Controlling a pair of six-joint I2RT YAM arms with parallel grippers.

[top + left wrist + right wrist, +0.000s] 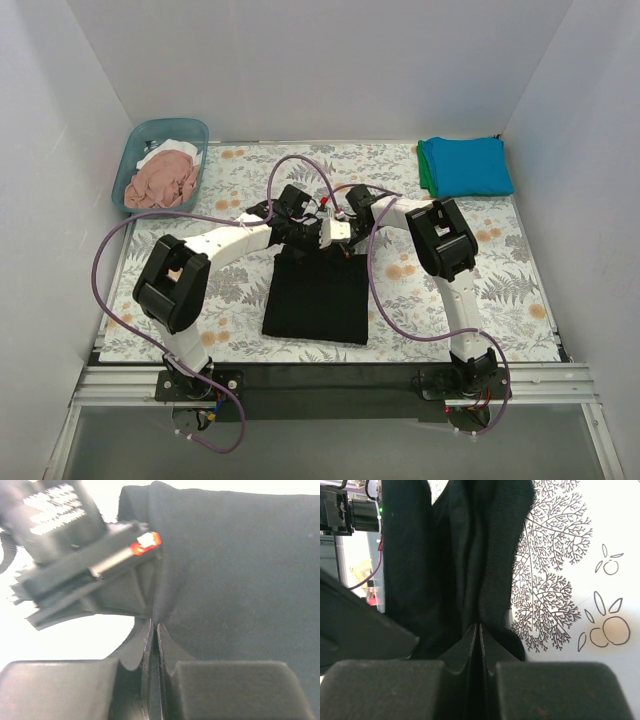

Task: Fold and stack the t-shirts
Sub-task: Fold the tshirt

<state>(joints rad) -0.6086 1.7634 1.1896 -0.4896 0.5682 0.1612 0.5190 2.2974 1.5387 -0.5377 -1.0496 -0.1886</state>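
We are pinching the black t-shirt (318,300) along its far edge, our left gripper (154,630) and right gripper (479,629) side by side, each clamping its cloth.

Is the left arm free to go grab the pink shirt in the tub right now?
Probably not yet: the left gripper is shut on the black shirt. Nothing stands between it and the pink shirt.

We see a lab test booth: plain white panels (300,60) wall in a table (500,290), left arm (225,242) and right arm (445,240) mounted along an aluminium rail (120,385).
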